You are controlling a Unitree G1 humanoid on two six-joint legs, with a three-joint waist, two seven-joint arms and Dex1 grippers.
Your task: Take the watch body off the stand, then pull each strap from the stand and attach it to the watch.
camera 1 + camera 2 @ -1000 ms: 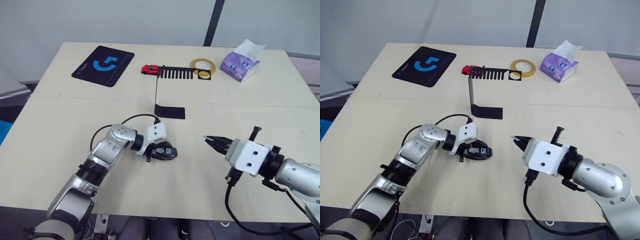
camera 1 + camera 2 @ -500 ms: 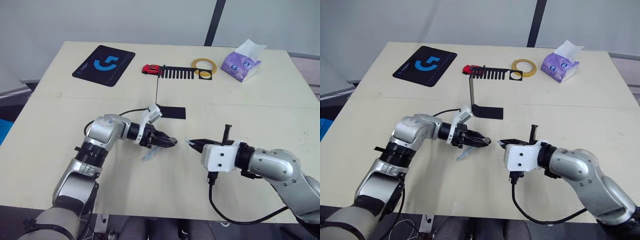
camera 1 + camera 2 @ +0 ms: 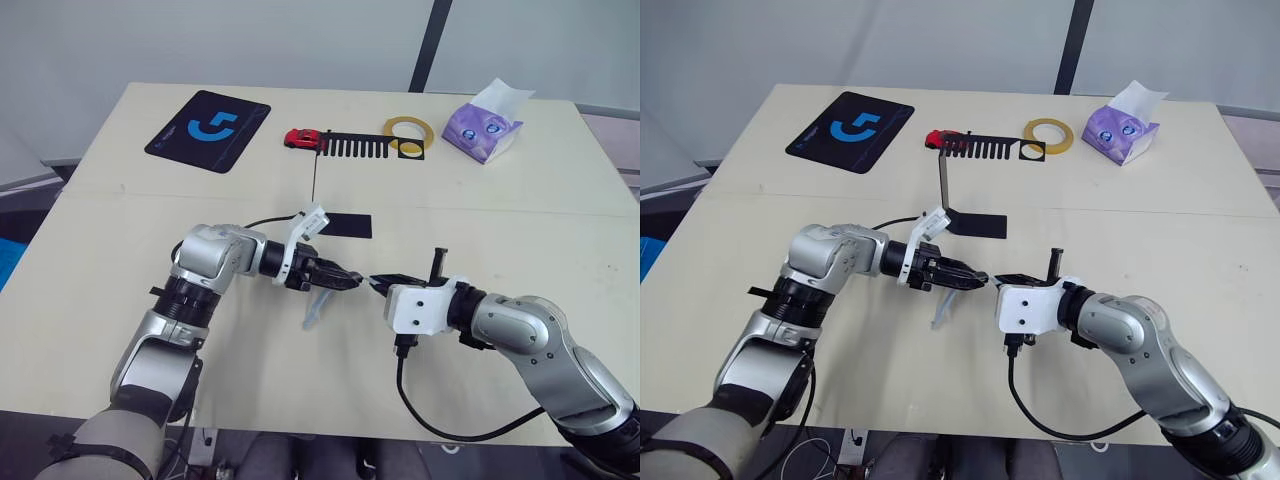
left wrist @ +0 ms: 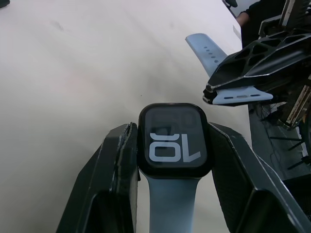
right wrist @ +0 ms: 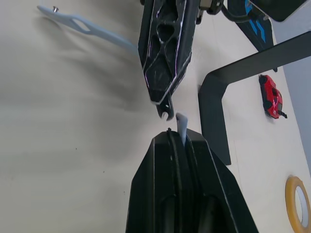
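Note:
The watch body (image 4: 174, 141), black with white digits, is clamped between the fingers of my left gripper (image 3: 345, 280), held above the table in front of the stand (image 3: 340, 224). One pale grey-blue strap (image 3: 316, 308) hangs from the watch toward the table and meets the case at its near edge (image 4: 170, 204). My right gripper (image 3: 375, 281) is shut on the other strap (image 4: 238, 96). That strap's tip (image 5: 182, 127) pokes out a finger's width from the right gripper's fingertips. The stand's comb bar (image 3: 350, 146) is bare.
Along the far side of the table lie a black mat with a blue logo (image 3: 206, 130), a red toy car (image 3: 300, 138), a yellow tape roll (image 3: 405, 130) and a purple tissue pack (image 3: 482, 125). Black cables trail from both wrists.
My left gripper rose from the table with the watch and hanging strap and swung right. My right gripper travelled left with its strap until the two sets of fingertips nearly meet.

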